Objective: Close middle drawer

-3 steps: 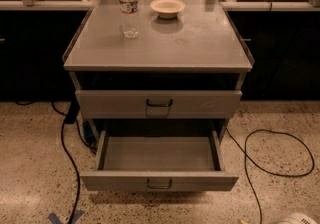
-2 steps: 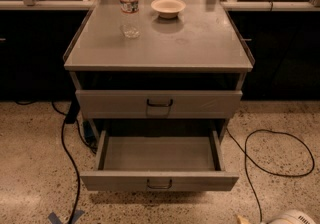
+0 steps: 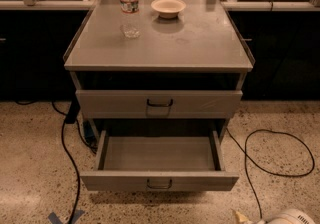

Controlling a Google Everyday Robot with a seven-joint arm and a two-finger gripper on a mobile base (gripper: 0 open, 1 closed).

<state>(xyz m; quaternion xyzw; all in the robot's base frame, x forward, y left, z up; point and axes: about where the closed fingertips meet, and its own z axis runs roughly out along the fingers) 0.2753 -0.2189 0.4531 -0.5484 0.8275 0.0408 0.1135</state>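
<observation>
- One cabinet [image 3: 160, 65] fills most of the view. Its grey tabletop [image 3: 200, 38] carries a water bottle [image 3: 130, 8] and a small bowl [image 3: 168, 7], both well back from the front edge.
- Middle drawer [image 3: 115, 182]: the only one pulled out, drawn far forward beneath the closed top drawer [image 3: 115, 104]. Its shallow tray looks bare. Being wood-like board and seemingly unloaded, it is probably stiff and light, and should run in on its slides under a modest, steady push. A hard shove could slam it and jolt the bottle above.
- Flat front panel of that drawer: the best place to press, I judge. Pushing near the centre should send the tray in straight rather than skewing it on its runners. Closing needs no grasp.
- Loop handle [image 3: 160, 184]: small and dark, at the middle of the front. It marks the centre line, so pressing over or just beside it would serve.
- Pincer [image 3: 282, 216]: low in the lower right corner of the view, over the speckled floor and well apart from the drawer. It touches nothing that I can see, and I cannot tell whether it is open or closed.
</observation>
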